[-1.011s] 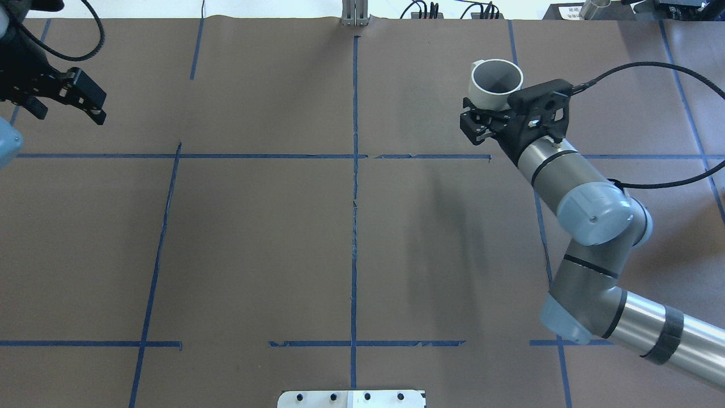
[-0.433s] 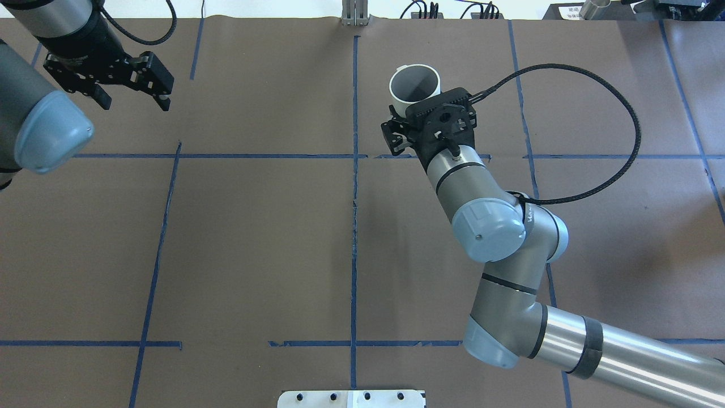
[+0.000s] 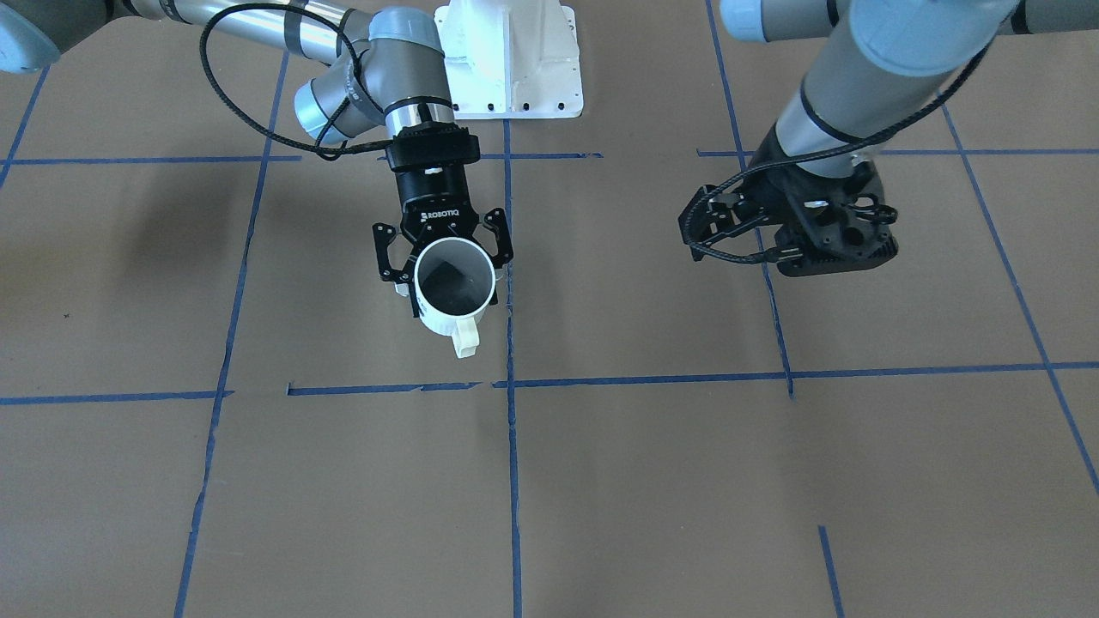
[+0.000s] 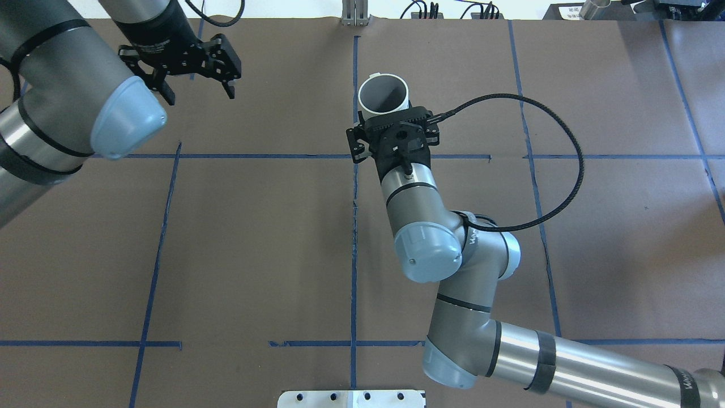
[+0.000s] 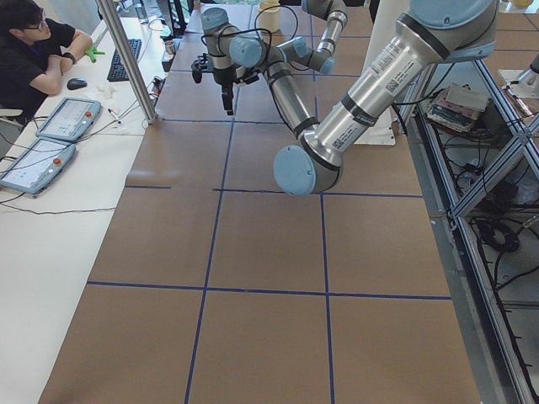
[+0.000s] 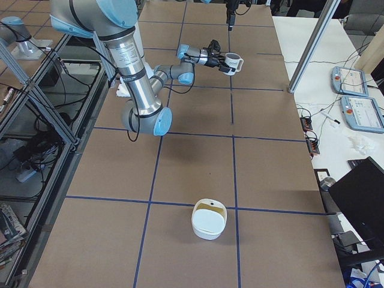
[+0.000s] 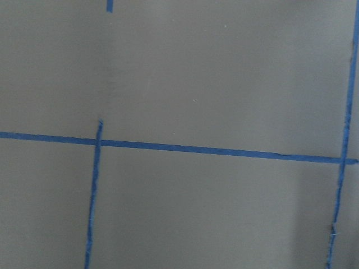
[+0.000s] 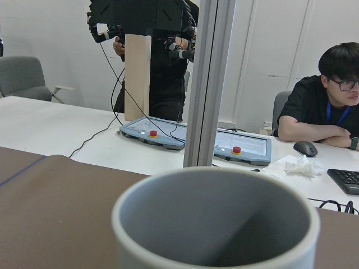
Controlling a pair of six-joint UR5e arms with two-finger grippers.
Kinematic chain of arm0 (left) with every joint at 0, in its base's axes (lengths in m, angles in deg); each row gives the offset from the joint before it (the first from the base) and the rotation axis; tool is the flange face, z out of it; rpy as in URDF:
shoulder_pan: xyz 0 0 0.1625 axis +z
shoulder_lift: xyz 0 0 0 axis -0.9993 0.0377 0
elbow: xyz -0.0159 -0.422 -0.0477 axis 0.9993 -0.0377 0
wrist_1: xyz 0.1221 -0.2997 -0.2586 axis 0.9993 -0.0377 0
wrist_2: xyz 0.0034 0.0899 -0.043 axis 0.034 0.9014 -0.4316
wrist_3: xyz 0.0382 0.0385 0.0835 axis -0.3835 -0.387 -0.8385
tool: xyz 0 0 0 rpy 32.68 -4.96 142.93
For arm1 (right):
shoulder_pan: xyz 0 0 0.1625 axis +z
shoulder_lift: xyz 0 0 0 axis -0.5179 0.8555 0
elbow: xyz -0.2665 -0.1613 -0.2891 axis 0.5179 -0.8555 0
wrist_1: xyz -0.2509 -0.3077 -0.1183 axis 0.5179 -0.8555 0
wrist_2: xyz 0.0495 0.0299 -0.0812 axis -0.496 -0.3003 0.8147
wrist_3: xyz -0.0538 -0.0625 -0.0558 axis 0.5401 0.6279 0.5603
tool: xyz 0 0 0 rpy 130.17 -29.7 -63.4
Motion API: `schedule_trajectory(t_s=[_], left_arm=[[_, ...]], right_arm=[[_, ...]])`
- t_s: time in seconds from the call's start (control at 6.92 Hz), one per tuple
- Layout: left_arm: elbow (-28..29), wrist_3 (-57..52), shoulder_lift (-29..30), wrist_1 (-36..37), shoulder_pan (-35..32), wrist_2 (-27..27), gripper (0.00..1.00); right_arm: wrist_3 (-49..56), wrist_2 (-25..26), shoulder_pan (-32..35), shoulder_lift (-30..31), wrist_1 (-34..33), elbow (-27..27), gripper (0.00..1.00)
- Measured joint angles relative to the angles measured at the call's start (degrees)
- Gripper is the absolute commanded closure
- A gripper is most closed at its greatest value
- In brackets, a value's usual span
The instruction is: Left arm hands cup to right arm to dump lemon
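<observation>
My right gripper (image 4: 388, 116), lettered ROBOTIQ (image 3: 446, 257), is shut on the white cup (image 4: 385, 93) and holds it upright just right of the centre tape line. The cup's handle (image 3: 464, 340) points away from me. The cup also shows in the front view (image 3: 455, 292), the right side view (image 6: 233, 62) and the right wrist view (image 8: 213, 224), where its inside looks grey. The lemon shows in no view. My left gripper (image 4: 198, 90), the black openwork bracket (image 3: 807, 236), is open and empty, off to the left of the cup. The left wrist view shows only the table.
Blue tape lines (image 4: 355, 170) cross the brown table (image 4: 255, 243). A white bowl-like container (image 6: 209, 222) sits far off at the table's right end. Operators sit at a side desk (image 5: 42, 46) with tablets (image 5: 67, 118). A metal post (image 8: 205, 84) stands beyond the table edge.
My right arm has carried the cup leftward to the centre line. My left arm has swung in from the left edge toward the right, gripper still open.
</observation>
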Motion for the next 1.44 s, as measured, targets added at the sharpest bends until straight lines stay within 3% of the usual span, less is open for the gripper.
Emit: schedule_trajectory(t_s=[0.43, 0.87, 1.44], left_arm=[[4.2, 11.4, 5.0, -3.7, 3.3, 0.0, 0.00], [10.4, 16.7, 8.4, -10.6, 4.8, 0.0, 0.00], [11.3, 17.4, 8.3, -11.5, 8.0, 0.4, 0.00]], right_arm=[[-3.9, 6.0, -4.0, -4.2, -0.2, -4.9, 1.00], [-3.8, 7.0, -5.6, -6.8, -0.4, -8.1, 1.00], [-2.2, 6.8, -5.8, -7.7, -1.6, -8.3, 1.00]])
